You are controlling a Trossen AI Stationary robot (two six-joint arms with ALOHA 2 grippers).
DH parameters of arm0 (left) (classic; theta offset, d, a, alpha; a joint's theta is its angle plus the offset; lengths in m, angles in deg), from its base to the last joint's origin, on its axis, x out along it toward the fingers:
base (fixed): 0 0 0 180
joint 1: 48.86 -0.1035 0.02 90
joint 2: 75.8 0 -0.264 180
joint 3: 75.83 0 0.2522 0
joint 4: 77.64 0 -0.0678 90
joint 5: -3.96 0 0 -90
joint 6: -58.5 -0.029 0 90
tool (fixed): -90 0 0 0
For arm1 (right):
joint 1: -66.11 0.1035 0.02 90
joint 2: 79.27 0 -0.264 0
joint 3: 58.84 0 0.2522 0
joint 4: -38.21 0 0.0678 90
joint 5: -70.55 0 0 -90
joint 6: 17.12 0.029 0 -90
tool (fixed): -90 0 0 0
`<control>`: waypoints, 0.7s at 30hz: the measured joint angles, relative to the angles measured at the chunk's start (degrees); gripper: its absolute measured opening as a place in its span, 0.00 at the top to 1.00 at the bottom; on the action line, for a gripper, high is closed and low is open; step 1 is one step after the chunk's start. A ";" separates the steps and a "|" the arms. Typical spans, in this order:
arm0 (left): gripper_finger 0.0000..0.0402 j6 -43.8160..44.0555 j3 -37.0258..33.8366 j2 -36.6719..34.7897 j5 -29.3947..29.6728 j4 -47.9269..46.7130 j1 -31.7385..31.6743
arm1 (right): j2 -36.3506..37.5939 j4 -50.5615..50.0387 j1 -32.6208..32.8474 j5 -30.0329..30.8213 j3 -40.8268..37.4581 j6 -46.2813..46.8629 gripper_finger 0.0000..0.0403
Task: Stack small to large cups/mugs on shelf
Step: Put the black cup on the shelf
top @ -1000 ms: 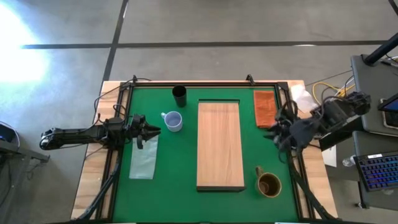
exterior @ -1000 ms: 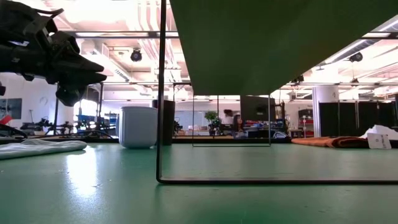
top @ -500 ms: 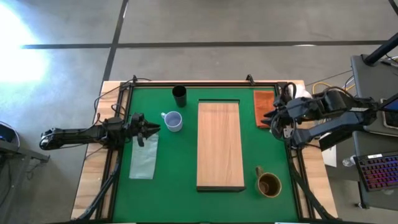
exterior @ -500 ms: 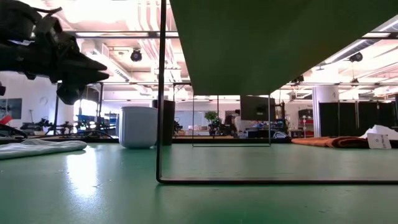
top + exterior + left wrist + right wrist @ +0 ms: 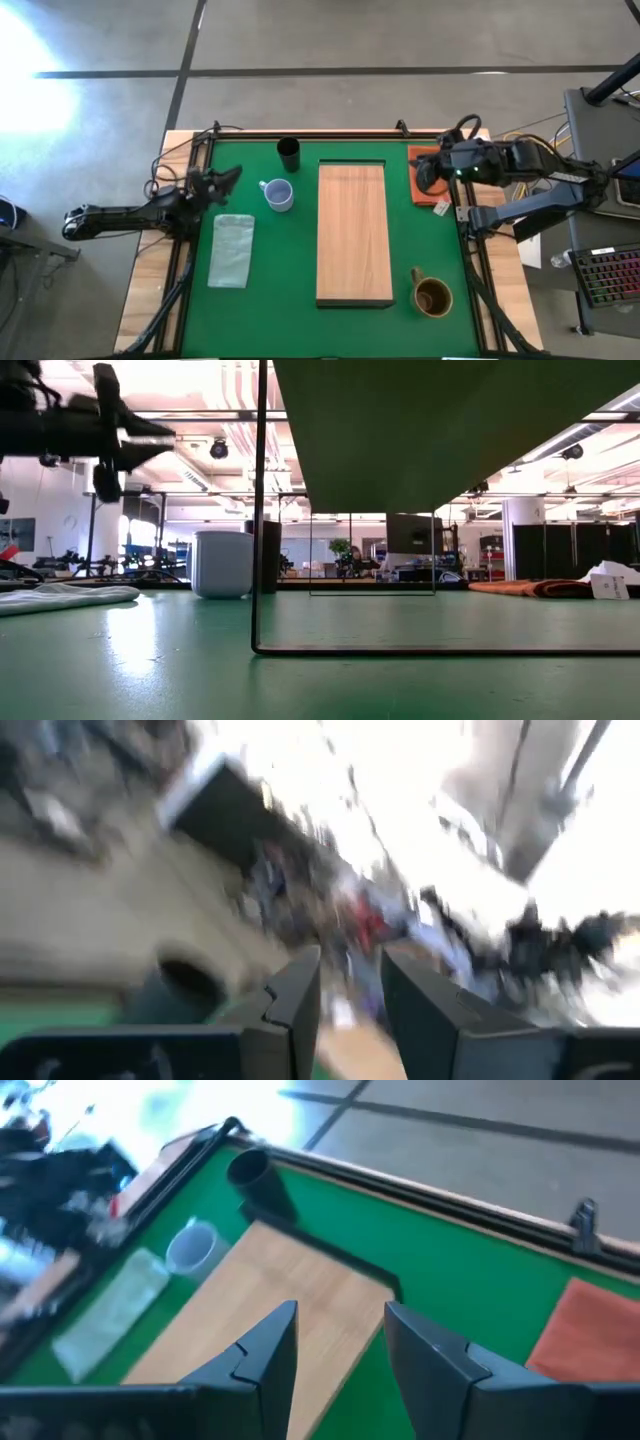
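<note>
The black tumbler [image 5: 289, 154] stands on the green mat near the far edge. The pale blue-white mug [image 5: 279, 194] stands left of the shelf, a light-wood board [image 5: 352, 233]. The brown-olive mug [image 5: 432, 296] stands at the near right. In the low view the pale mug [image 5: 222, 564] stands in front of the tumbler [image 5: 270, 556]. My left gripper [image 5: 225, 180] is open and empty, in the air left of the pale mug. My right gripper [image 5: 430, 180] is open and empty above the orange-red cloth [image 5: 426, 170].
A pale green cloth [image 5: 232, 250] lies flat at the near left. In the low view the shelf's underside [image 5: 400, 420] shows overhead on a thin dark frame [image 5: 258, 560]. A black rail [image 5: 330, 134] borders the mat. A keyboard [image 5: 610, 275] lies off the right side.
My left gripper has risen and gone toward the table's far edge, away from the pale green cloth, tipping its fingers upward. My right gripper has swung from the table's right edge toward the far edge and now hangs over the orange-red cloth. The cups have kept still.
</note>
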State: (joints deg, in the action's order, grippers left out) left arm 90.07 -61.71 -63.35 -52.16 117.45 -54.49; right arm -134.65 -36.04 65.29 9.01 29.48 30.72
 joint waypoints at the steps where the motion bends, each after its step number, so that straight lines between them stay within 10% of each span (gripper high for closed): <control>1: 0.77 -2.99 0.07 0.02 1.38 4.65 0.00 | -0.07 -0.13 -0.64 0.12 0.00 1.51 0.64; 5: 0.77 -18.89 6.15 1.67 2.46 8.43 0.00 | -0.76 -0.15 -2.65 0.14 0.00 5.71 0.64; 15: 0.77 -11.35 46.17 29.04 6.65 -55.07 -6.77 | -1.99 -0.12 -8.29 -0.74 0.00 5.74 0.65; 21: 0.77 -9.30 64.25 52.02 -40.85 -68.01 -30.50 | -0.91 -0.08 -11.66 -5.61 0.00 5.68 0.66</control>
State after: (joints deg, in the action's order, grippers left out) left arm 80.77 2.55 -11.34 -93.02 49.44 -84.99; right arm -135.55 -36.12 53.64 3.40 29.48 36.41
